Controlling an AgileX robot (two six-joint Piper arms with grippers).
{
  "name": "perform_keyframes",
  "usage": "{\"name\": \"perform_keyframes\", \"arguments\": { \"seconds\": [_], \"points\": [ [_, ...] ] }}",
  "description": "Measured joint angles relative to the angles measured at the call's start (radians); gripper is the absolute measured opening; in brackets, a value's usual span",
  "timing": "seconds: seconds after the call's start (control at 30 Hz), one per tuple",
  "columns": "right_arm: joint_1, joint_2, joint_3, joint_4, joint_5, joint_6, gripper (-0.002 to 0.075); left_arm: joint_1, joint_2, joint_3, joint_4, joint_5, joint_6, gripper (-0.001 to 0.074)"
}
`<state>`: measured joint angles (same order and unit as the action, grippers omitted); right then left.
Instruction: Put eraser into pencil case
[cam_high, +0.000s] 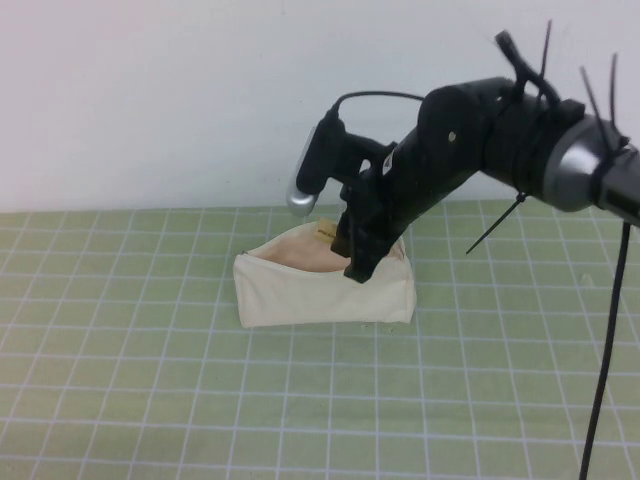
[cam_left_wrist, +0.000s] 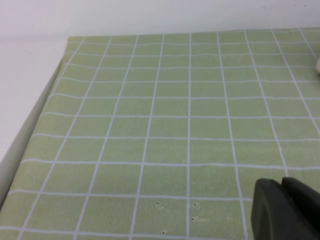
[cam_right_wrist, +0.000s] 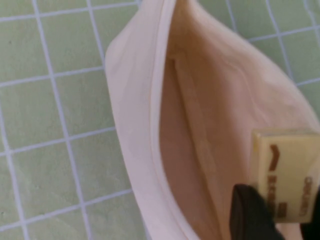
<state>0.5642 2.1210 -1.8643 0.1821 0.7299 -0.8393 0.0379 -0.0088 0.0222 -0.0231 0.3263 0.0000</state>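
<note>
Plain white wall at the back, and a worktop (cam_high: 150, 400) covered in a pale green mat with a white grid. Landmark for everything: the cream-white oblong fabric pencil case (cam_high: 300, 295), sitting propped with its mouth gaping so you can see the pale peach lining.

Right gripper (cam_high: 352, 262) is held above the mouth of that pencil case, toward its right end. From the right wrist view it's clamped on the small flat tan-yellow eraser (cam_right_wrist: 286, 172), a rectangular block with dark print on its face, hanging just over the lining. So the eraser is at the opening but, as far as I can judge, not let go yet.

Left gripper (cam_left_wrist: 285, 212) is way off from the pencil case over bare mat, only a dark edge of it showing, and it's closed and empty.

What could go wrong, my guess:
- soft cloth walls have no stiffness, so a finger pressing on the rim could fold the mouth shut or tip the whole pouch
- rubbery eraser might cling to a pad on release and ride back out
- dropping it too near the edge could bounce it off the zip line onto the mat

Fabric looks matte and slightly slack; the eraser is crisp-edged and smooth.
</note>
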Motion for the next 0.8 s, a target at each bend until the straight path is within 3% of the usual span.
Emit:
{"name": "perform_keyframes", "arguments": {
  "seconds": [0.13,0.33,0.47,0.57,0.73,0.8],
  "points": [
    [0.0,0.024,0.0,0.021,-0.033,0.006,0.0224,0.0,0.0,0.0,0.0,0.0,0.0,-0.0002],
    [0.001,0.022,-0.001,0.049,-0.069,0.047,0.0373,0.0,0.0,0.0,0.0,0.0,0.0,-0.0002],
    [0.001,-0.011,-0.027,0.052,0.002,0.099,0.0393,0.0,0.0,0.0,0.0,0.0,0.0,-0.0001],
    [0.001,-0.066,-0.057,0.052,0.06,0.158,0.0334,0.0,0.0,0.0,0.0,0.0,0.0,-0.0001],
    [0.001,-0.205,-0.07,0.052,0.093,0.225,0.0081,0.0,0.0,0.0,0.0,0.0,0.0,-0.0001],
    [0.001,-0.258,-0.069,0.052,0.106,0.255,0.0038,0.0,0.0,0.0,0.0,0.0,0.0,-0.0001]
  ]
}}
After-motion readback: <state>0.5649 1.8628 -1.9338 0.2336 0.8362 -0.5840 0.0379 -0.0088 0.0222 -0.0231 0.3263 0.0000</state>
